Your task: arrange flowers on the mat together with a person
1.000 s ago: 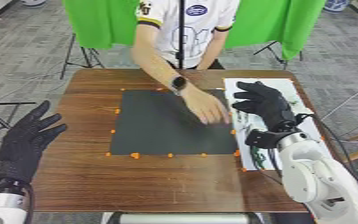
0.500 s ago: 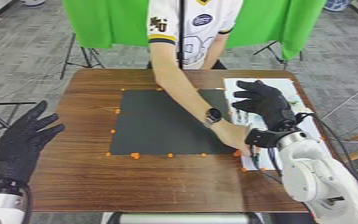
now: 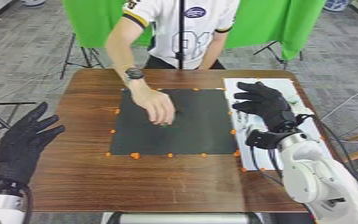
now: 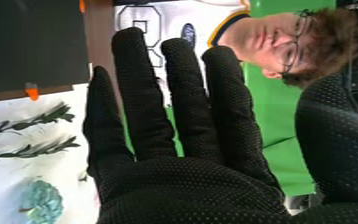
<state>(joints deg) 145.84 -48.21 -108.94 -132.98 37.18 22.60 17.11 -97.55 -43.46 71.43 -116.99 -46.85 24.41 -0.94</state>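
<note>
Table (image 3: 78, 175): Brown wood is stretching away from the robot, bearing a dark mat and a white sheet.
Left hand (image 3: 17, 145): Gloved in black, it is hovering released at the table's left side, fingers spread and relaxed.
Orange clips (image 3: 135, 155): Small and bright, they are dotting the mat's border.
Mat (image 3: 149, 142): Dark and square-cornered, it is lying at the middle of the table, under the person's reach.
Sheet (image 3: 243, 86): White and long, it is running just beside the mat's right edge, partly behind the right arm (image 3: 309, 172).
Flowers: Two leafy sprigs (image 4: 33, 120) (image 4: 35, 150) are lying near each other on the sheet, a blue-green bloom (image 4: 42, 200) near them.
Right hand (image 3: 266, 105): Also black-gloved, it is hovering over the sheet, released, fingers straight and thumb standing apart.
Person's hand (image 3: 155, 106): Bare, with a dark watch (image 3: 134, 73) at the wrist, it is reaching down over the mat, fingertips pointing toward the robot. What the fingers are holding is too small to tell.
Person (image 3: 193, 30): In a white shirt, the partner is facing the robot from the table's far side.
Backdrop (image 3: 100, 30): Green cloth is hanging behind the person.
</note>
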